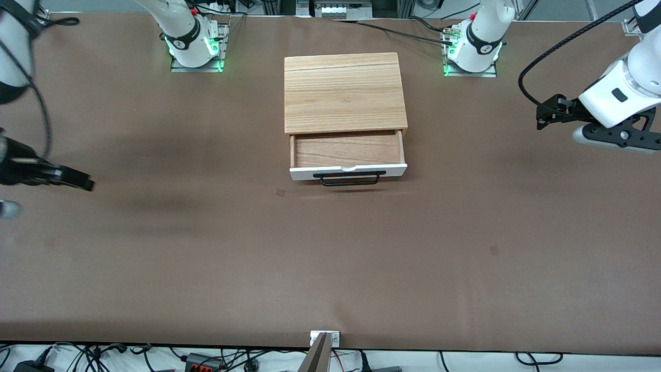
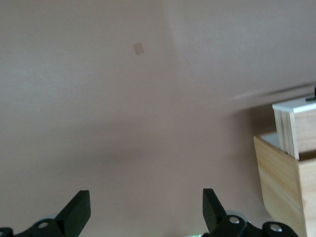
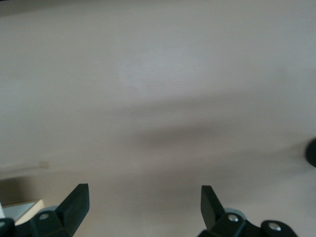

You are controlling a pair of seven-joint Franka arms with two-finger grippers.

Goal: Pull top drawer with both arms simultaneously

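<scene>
The top drawer (image 1: 347,150) is pulled out of the light wood cabinet (image 1: 343,93), and its brownish wood inside shows. Its white front panel (image 1: 310,172) carries the long black bar handle (image 1: 350,179) and faces the front camera. My left gripper (image 1: 540,118) is open and empty, in the air over the table toward the left arm's end, well apart from the drawer. My right gripper (image 1: 88,184) is open and empty over the table toward the right arm's end. The left wrist view shows open fingers (image 2: 79,210) and the drawer's side (image 2: 286,131). The right wrist view shows open fingers (image 3: 76,202) over bare table.
The brown table (image 1: 330,258) spreads wide around the cabinet. The arm bases (image 1: 193,44) (image 1: 472,49) stand on either side of the cabinet, farther from the front camera. Cables lie along the table's edge nearest that camera.
</scene>
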